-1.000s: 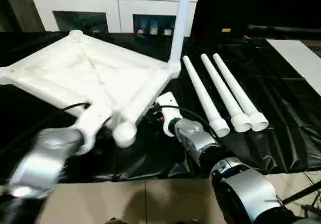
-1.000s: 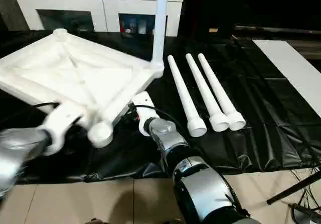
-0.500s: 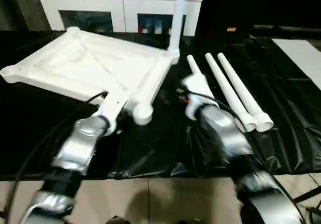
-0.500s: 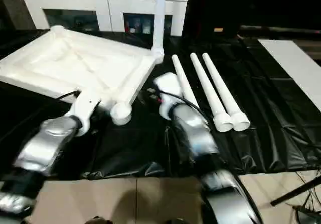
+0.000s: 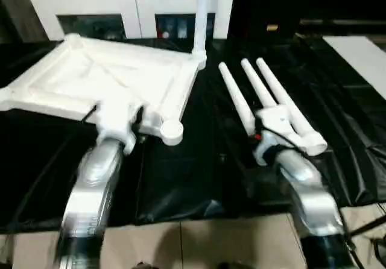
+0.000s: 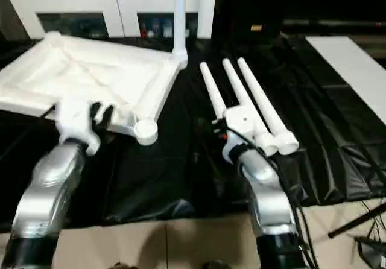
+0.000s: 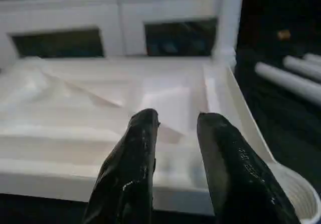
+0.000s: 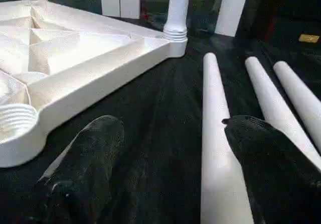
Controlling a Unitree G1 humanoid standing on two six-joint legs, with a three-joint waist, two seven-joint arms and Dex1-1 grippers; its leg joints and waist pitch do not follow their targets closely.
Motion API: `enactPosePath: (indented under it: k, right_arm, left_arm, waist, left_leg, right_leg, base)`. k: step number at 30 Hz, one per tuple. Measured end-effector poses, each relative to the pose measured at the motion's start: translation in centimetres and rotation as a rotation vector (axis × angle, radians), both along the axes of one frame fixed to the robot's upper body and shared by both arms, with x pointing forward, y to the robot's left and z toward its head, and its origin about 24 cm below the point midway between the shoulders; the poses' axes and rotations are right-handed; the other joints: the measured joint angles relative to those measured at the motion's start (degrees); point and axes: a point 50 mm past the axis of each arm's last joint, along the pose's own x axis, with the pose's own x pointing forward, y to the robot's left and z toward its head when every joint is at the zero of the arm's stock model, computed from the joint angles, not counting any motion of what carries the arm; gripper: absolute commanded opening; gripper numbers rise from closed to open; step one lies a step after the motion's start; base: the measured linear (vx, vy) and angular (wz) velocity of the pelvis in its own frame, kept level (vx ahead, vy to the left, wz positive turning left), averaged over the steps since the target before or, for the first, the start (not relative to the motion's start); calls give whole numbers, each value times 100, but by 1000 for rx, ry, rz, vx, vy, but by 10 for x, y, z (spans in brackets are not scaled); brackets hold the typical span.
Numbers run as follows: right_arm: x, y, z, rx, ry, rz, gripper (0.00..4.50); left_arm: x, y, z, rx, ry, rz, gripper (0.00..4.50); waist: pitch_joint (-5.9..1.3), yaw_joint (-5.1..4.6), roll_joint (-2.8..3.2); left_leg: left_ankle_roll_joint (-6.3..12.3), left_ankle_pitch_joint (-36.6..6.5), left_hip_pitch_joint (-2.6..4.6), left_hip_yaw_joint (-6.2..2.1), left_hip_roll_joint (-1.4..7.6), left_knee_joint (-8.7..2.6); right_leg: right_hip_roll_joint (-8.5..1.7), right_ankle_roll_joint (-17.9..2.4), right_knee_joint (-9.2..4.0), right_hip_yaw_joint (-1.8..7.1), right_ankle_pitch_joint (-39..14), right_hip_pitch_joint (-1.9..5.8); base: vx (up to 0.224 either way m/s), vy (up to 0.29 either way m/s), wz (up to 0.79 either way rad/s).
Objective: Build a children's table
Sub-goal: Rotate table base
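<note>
**A:** Why were the arms set like that?

**B:** Nearest, the right gripper [image 8: 165,169] stood spread wide and empty over the closest of three loose legs [image 5: 236,98] lying side by side on the black cloth [image 5: 181,178]; I'd judge it was lining up to pick that one. The left gripper [image 7: 175,148] had its fingers [image 7: 135,153] partly apart above the near rim of the upturned tabletop [image 5: 108,82], beside the empty corner socket [image 5: 172,130]. Nothing was pinched; probably it meant to steady the top.

**A:** And farther back?

**B:** One leg [image 5: 202,9] stood upright in the far corner socket, with the white cabinet [image 5: 120,6] behind.

**A:** What had changed?

**B:** A second earlier the right forearm was tucked near the tabletop's near corner; it had swung out to the loose legs. The left had straightened toward the rim.
</note>
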Motion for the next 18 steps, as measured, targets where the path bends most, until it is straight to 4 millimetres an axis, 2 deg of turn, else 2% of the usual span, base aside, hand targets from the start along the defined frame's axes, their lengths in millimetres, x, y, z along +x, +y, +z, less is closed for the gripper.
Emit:
enactPosePath:
  k: [3, 4, 5, 8, 12, 15, 18]
  right_arm:
    - [10, -2, 4, 9, 27, -21, 394]
    - [14, -3, 5, 7, 44, -28, 407]
    - [19, -5, 5, -3, 75, -43, 428]
    - [41, -14, 5, -39, 198, -83, 442]
    - [66, -26, 15, -53, 274, -110, 442]
    - [75, -26, 20, -66, 319, -59, 442]
    - [80, -18, 12, -77, 427, 18, 442]
  left_arm:
    - [-2, -6, 6, 24, 7, -50, 160]
    - [-2, -8, 4, 52, 32, -78, 162]
    - [-2, -11, 0, 89, 69, -121, 162]
    - [-3, -18, -7, 202, 170, -258, 162]
    - [-3, -24, -4, 286, 240, -437, 162]
    - [-5, -28, 2, 264, 268, -521, 162]
    - [-4, -33, 7, 289, 282, -592, 162]
  waist:
    - [0, 11, -7]
    - [-1, 0, -10]
    - [-1, -7, -10]
    - [-1, -32, -9]
    - [-1, -36, -8]
    - [-2, -28, -10]
    - [-2, -25, -10]
  left_leg:
    - [0, 0, 0, 4, -4, 4]
    - [1, 0, 0, 4, -4, 6]
    - [1, 0, 0, 3, -4, 10]
    - [1, 1, -4, -1, -6, 18]
    - [0, 2, 0, -1, -5, 22]
    - [-3, 3, 9, 0, -5, 33]
    - [-6, 5, 10, 0, -3, 50]
  right_leg:
    - [-5, 5, -2, 6, -3, 3]
    - [-5, 6, -2, 7, -2, 6]
    - [-5, 6, -2, 7, -2, 4]
    - [-5, 7, 1, 8, 0, -4]
    - [-5, -3, 14, 6, 14, -5]
    - [-9, -17, 37, 6, 26, -2]
    - [-11, -21, 72, 6, 29, -8]
  base:
    - [0, 0, 0]
    - [0, 0, 0]
    - [0, 0, 0]
    - [0, 0, 0]
    - [0, 0, 0]
    - [0, 0, 0]
    - [0, 0, 0]
